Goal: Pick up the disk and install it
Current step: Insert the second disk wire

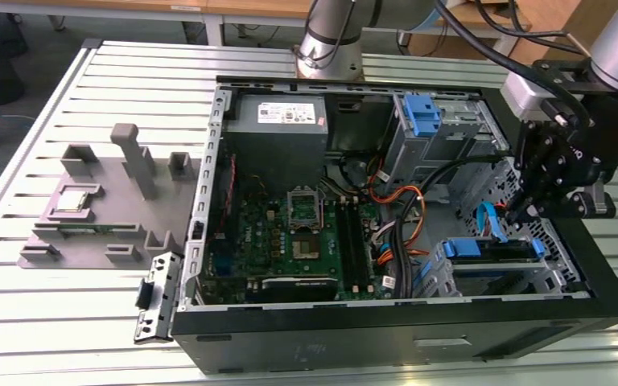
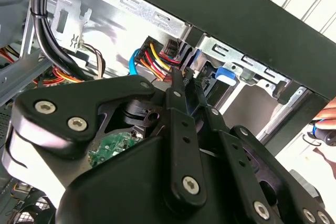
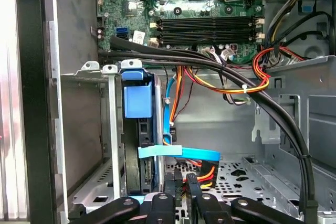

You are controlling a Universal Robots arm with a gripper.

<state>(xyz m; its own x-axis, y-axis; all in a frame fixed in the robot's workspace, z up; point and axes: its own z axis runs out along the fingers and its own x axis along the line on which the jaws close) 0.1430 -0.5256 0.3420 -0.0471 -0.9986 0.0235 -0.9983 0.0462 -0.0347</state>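
The disk (image 3: 137, 100) stands on edge in the drive cage (image 3: 86, 129) at the case's corner, its blue carrier tab facing out. In the exterior view the disk (image 1: 492, 249) sits in the cage at the view's right, low in the case. My gripper (image 1: 521, 215) hangs just above that cage. In the first wrist view the gripper (image 3: 181, 182) has its black fingers (image 3: 170, 182) close together beside the disk's lower end, not touching it, with nothing between them. The second wrist view shows the gripper (image 2: 186, 85) pointing at the cables by the disk's end.
Black, orange and red cable bundles (image 3: 220, 69) and a blue flat cable (image 3: 178, 153) cross the bay near the fingers. The motherboard (image 1: 298, 233) covers part of the case floor. A second blue carrier (image 1: 422, 112) sits at the back. A grey fixture (image 1: 105, 201) lies outside. A hand (image 2: 328, 111) shows beyond the case.
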